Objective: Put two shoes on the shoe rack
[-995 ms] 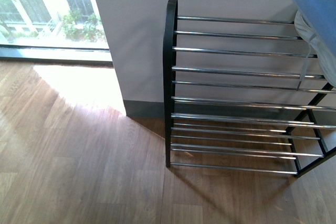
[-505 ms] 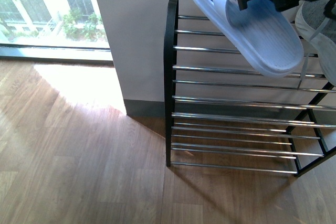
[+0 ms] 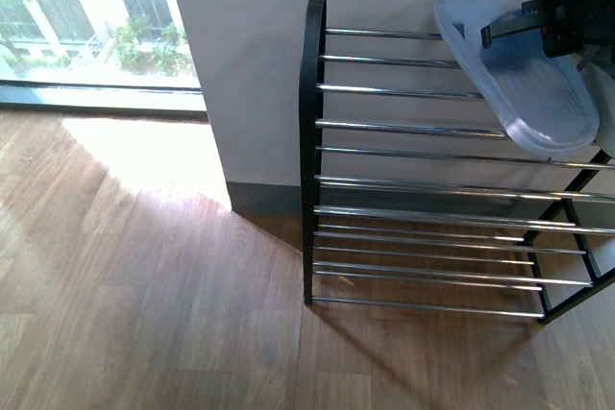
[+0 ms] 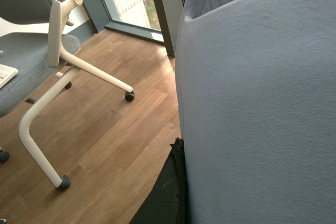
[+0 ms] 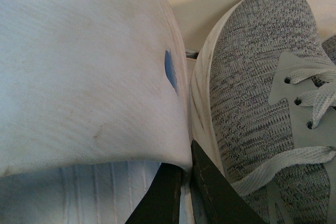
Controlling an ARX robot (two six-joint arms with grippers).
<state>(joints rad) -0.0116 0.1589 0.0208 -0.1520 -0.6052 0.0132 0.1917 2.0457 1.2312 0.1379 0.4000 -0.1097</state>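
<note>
A pale blue slide sandal (image 3: 524,84) lies slanted over the right part of the shoe rack's (image 3: 312,141) top rods. Whether it rests on them I cannot tell. My right gripper (image 3: 495,34) comes in from the right and is shut on its strap. In the right wrist view the black fingers (image 5: 163,192) pinch the edge of that strap (image 5: 84,77). A grey knit sneaker (image 5: 252,87) with white laces stands right beside it. My left gripper (image 4: 178,148) is shut on a second pale blue slide sandal (image 4: 257,103), which fills most of the left wrist view. The left arm is out of the front view.
The rack stands against a white wall (image 3: 250,64) on a wooden floor (image 3: 144,285), with lower tiers of silver rods (image 3: 423,266). A floor-level window (image 3: 86,26) is at the far left. The left wrist view shows a grey office chair (image 4: 31,51) on white legs with castors (image 4: 129,96).
The sandal in my right gripper has moved right and down, away from the camera, to the top tier. It is now beside the sneaker seen at the right edge before.
</note>
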